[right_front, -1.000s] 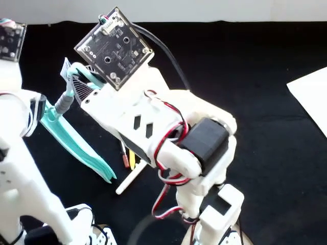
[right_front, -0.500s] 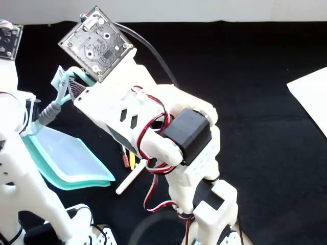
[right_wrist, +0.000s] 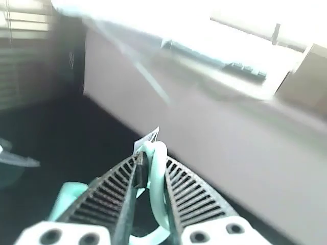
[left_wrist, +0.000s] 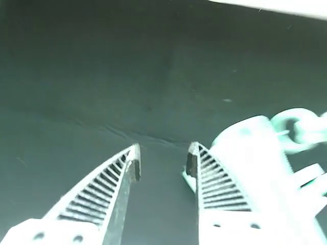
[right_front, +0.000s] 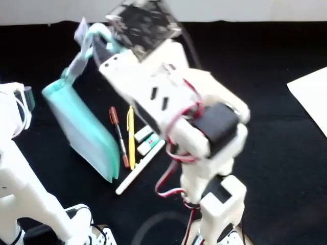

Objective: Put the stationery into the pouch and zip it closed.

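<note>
The teal pouch (right_front: 82, 127) hangs tilted by its strap (right_front: 76, 61), its lower corner near the table. My right gripper (right_front: 97, 38) is raised at the far left and is shut on that teal strap (right_wrist: 153, 166); a white tag (right_wrist: 148, 138) sticks out past the fingertips. A red-brown pen (right_front: 117, 135), a yellow pen (right_front: 131, 135), a white pen (right_front: 138, 171) and two small erasers (right_front: 145, 141) lie on the black table beside the pouch. My left gripper (left_wrist: 162, 158) stands open over bare black cloth with nothing between its fingers.
A white sheet of paper (right_front: 311, 97) lies at the table's right edge. The right arm's body (right_front: 204, 132) rises over the middle of the table. The left arm (right_front: 15, 168) stands at the near left. A pale wall runs behind the table's far edge.
The right gripper has swung up and toward the far side with the strap. The pouch went from hanging lower to hanging higher, and more of the pens now shows. The left arm has drawn back from the pouch.
</note>
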